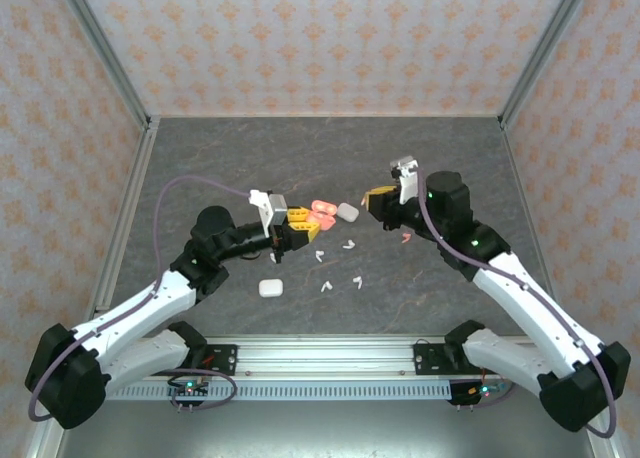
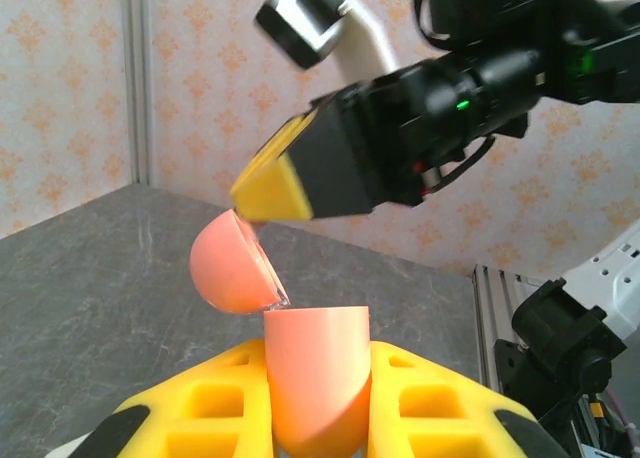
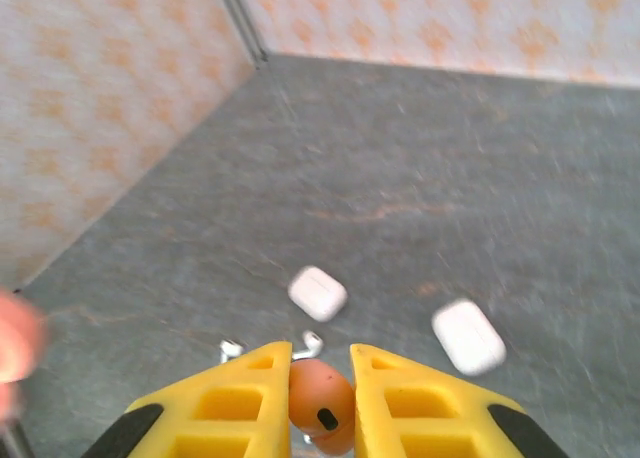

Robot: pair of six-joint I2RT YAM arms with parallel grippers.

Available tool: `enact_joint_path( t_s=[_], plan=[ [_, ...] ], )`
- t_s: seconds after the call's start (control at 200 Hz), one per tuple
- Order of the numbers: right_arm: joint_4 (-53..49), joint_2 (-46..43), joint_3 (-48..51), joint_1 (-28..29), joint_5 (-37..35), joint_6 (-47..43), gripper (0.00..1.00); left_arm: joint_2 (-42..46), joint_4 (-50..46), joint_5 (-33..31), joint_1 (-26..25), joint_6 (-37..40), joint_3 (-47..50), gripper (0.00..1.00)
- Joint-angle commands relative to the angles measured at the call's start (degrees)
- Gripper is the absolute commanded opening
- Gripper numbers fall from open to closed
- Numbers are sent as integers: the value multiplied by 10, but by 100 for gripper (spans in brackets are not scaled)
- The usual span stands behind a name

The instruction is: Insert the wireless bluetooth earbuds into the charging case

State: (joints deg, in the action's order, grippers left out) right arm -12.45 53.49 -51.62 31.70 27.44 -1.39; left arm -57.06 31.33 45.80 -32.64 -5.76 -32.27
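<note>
Case [image 2: 315, 378] and two earbuds [image 3: 322, 406] are coral-pink, other earbuds [image 1: 355, 281] white (table [image 1: 450, 148] marbled grey).

Light comes bright and even from overhead; my arms [image 1: 150, 303] throw only faint, soft shadows on the table [image 1: 300, 158]. My right wrist view is motion-blurred, the coral earbud [image 3: 322, 406] soft. In my left wrist view the coral case [image 2: 318, 378] is sharp, its lid edge glinting.

You're looking at a dark grey, stone-veined desk [image 1: 330, 148], boxed in on three sides by walls [image 1: 320, 38] papered in cream with a repeating orange floral motif. Silver metal posts [image 1: 108, 53] run up the two far corners, and a slotted aluminium rail [image 1: 320, 350] edges the near side. The light is soft and even.
</note>
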Motion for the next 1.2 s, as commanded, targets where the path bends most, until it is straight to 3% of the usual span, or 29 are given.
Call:
enact_joint_path(
  t_s=[0.0, 0.43, 0.796, 1.196],
  plan=[
    [23, -12, -17, 32, 15, -37, 18, -5, 57, 10, -3, -17, -5, 0],
    [63, 24, -67, 109, 23, -78, 18, -17, 59, 22, -5, -21, -16, 0],
    [112, 58, -67, 122, 39, -58, 18, -11, 47, 22, -8, -15, -20, 0],
    [97, 64, -60, 124, 48, -53, 18, -4, 48, 14, -9, -14, -19, 0]
  ],
)
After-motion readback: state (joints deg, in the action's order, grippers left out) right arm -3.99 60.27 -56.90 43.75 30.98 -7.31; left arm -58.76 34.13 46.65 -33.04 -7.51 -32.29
